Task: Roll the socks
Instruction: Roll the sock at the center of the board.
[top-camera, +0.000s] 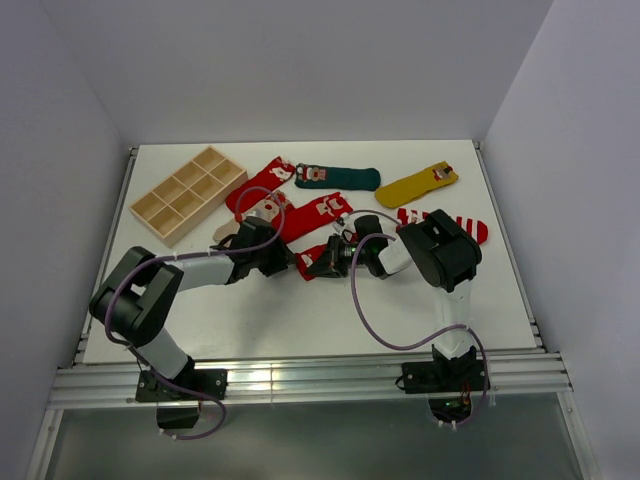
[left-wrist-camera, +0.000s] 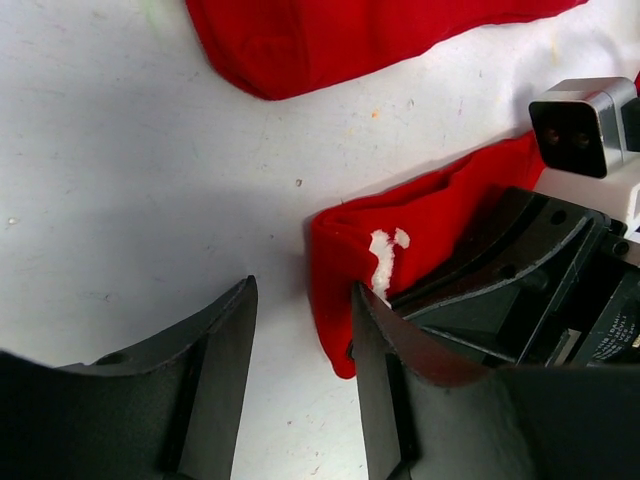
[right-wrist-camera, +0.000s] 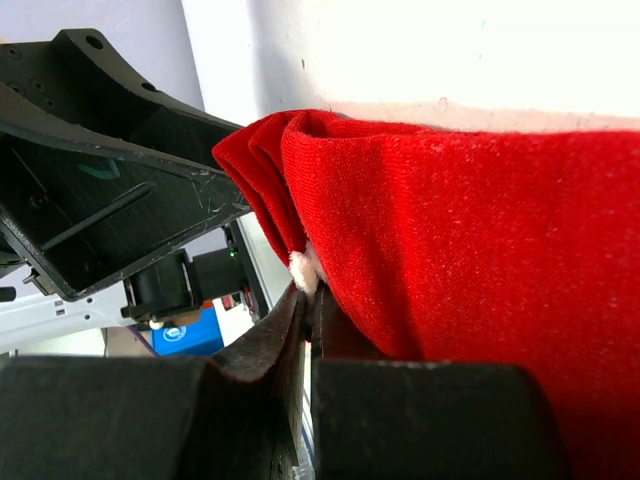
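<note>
Centrally, a folded red sock is shown on the white table, between the two grippers. The right arm is raised from its base, bent at the elbow and turned leftward, so that the right gripper is held low over the table. Its fingers are pressed together on the sock's doubled edge, where a scrap of white patch is seen. The left arm is stretched low and rightward from its base, and the left gripper is set against the sock's folded end. Its jaws are held apart; the sock's end is seen at the inner face of one finger, partly within the gap, with nothing clamped. Farther back are laid a second red sock, a third red sock, a dark green sock, a mustard sock, a striped sock and a beige sock, the last partly hidden by the left arm. A wooden tray is placed at far left.
</note>
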